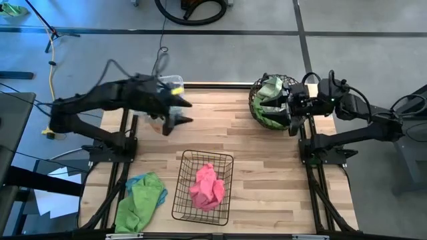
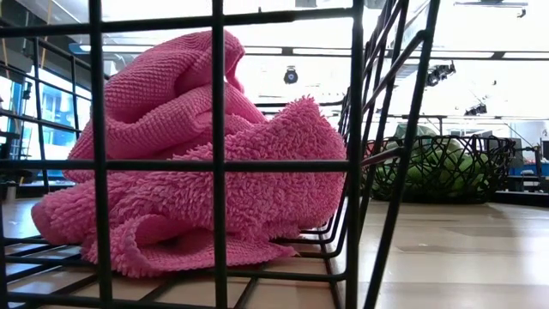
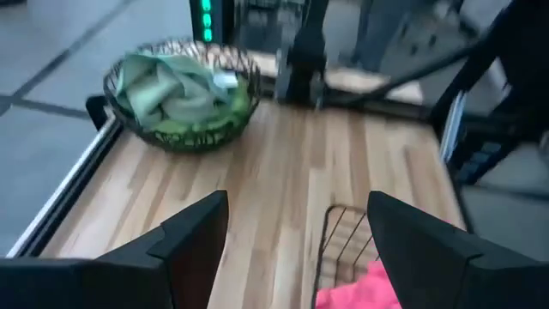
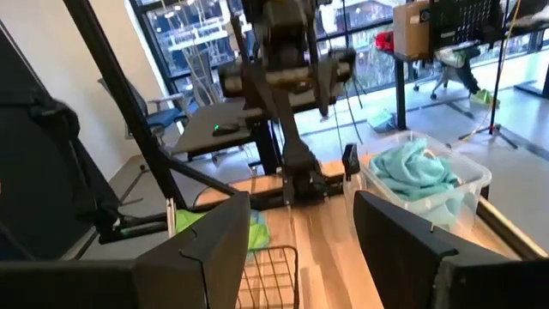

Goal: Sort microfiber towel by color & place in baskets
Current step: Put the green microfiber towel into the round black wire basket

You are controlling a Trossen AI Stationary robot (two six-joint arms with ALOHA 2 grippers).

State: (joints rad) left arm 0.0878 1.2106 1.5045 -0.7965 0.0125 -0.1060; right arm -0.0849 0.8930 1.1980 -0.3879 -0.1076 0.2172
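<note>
Left gripper (image 1: pixel 179 112) open, empty, beside clear bin (image 4: pixel 426 184) at desk (image 1: pixel 247 143) far-left corner. Right gripper (image 1: pixel 288 110) open over round basket (image 1: pixel 268 101), far right. Pink towel (image 1: pixel 207 187) in wire basket (image 1: pixel 203 187); green towel (image 1: pixel 139 200) and blue towel (image 1: pixel 136 181) near-left.

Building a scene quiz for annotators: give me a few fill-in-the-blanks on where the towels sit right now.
1. The black wire basket holds a ____ towel.
2. The round woven basket holds ____ towels.
3. The clear bin holds a light ____ towel.
4. The loose pile on the table is green and ____.

Missing words: pink; green; blue; blue
</note>
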